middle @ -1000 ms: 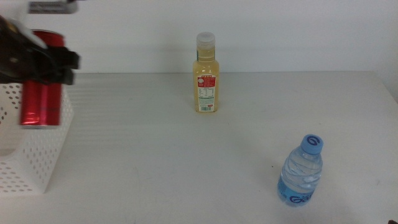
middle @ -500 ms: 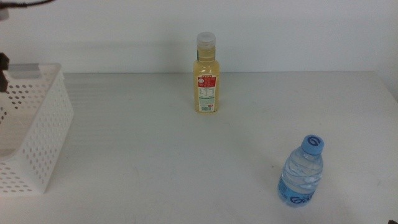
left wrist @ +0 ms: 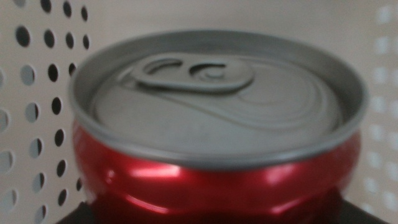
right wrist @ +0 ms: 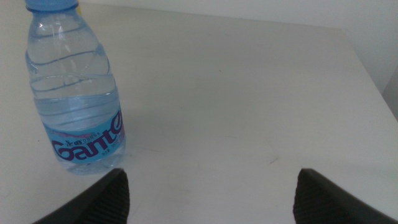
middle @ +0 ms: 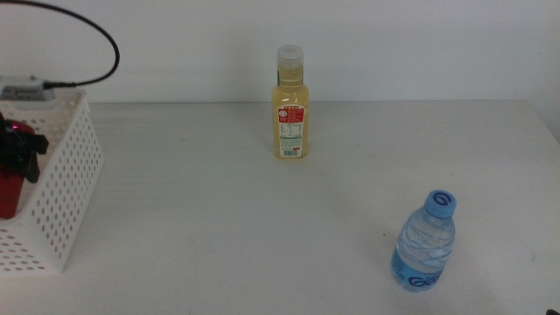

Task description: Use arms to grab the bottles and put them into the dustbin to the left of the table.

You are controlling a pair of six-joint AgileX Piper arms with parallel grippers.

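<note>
Left end effector (middle: pixel 19 153) is seen low inside the dustbin (middle: pixel 61 188) at the worktop's (middle: pixel 219 236) left edge, clamped on the red soda can (left wrist: pixel 214 143), whose silver top fills the left wrist view. Right end effector (right wrist: pixel 210 193) is held wide apart near the water bottle (right wrist: pixel 74 87). Juice bottle (middle: pixel 290 103) is stood upright toward the worktop's back.

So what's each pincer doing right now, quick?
Left pincer: inside the white dustbin, closed on the red can.
Right pincer: open, holding nothing, beside the water bottle.
</note>
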